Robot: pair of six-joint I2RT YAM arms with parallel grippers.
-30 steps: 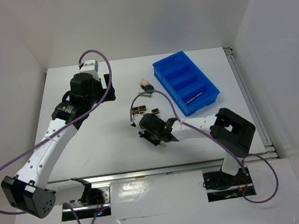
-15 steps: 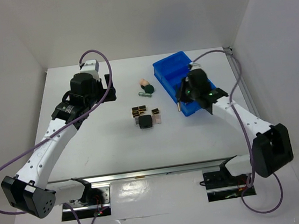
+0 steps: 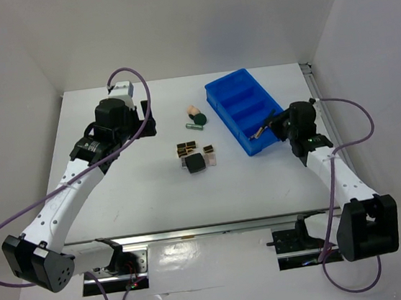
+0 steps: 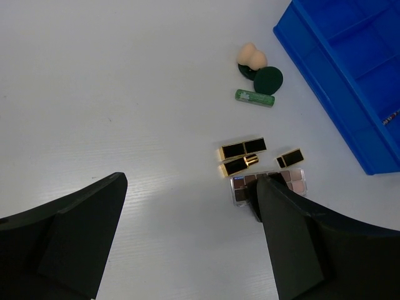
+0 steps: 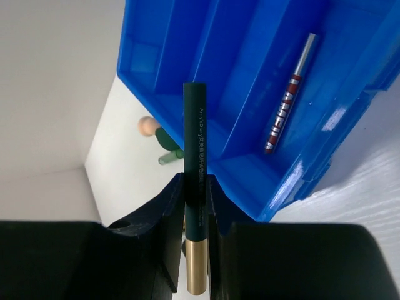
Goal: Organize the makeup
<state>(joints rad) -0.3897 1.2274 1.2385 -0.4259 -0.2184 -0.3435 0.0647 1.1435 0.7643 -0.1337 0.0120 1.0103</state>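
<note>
My right gripper (image 3: 273,123) is shut on a dark green pencil with a gold end (image 5: 195,156), held over the near right end of the blue bin (image 3: 232,97). The pencil shows in the top view (image 3: 260,130). A silver and red pencil (image 5: 289,94) lies in the bin's near compartment. On the table lie black-gold lipstick tubes (image 3: 185,149), a palette (image 4: 287,182), a black compact (image 3: 195,163), a beige sponge (image 3: 194,110), a round green piece (image 3: 201,119) and a green tube (image 3: 195,127). My left gripper (image 4: 190,181) is open and empty, above the table left of them.
The blue bin (image 4: 350,75) has several long compartments and stands at the back right. White walls close in the table on three sides. The right arm's cable loops over the table's right edge.
My right gripper rose from the table centre beside the black compact, swung over the bin and now sits at the bin's near right end, with the pencil in it. The left arm has not moved.
</note>
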